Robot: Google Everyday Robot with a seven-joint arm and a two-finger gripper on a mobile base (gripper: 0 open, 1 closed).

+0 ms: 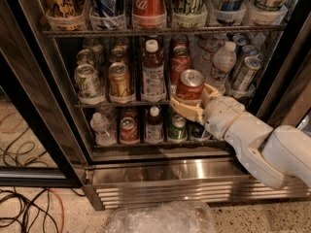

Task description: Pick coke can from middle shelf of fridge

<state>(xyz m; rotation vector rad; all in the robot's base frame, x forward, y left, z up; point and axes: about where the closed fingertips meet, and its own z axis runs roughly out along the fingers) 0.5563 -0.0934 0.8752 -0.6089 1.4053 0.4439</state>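
My gripper (188,105) is shut on the coke can (189,84), a short red can with a silver top. Its cream fingers (181,108) wrap the can's lower half. The can is held tilted just in front of the middle shelf (121,102), right of centre and off the rack. A second short red can (180,59) stands behind it on that shelf. My white arm (252,140) reaches in from the lower right. The fridge (170,174) stands open, with a stainless base and grille below.
On the middle shelf stand a gold-tan can (120,79), a green-white can (87,81), a brown bottle (153,72) and a water bottle (221,64). Tall cans, one of them red (148,1), line the rack above. Clear plastic (160,217) and cables (24,208) lie on the floor.
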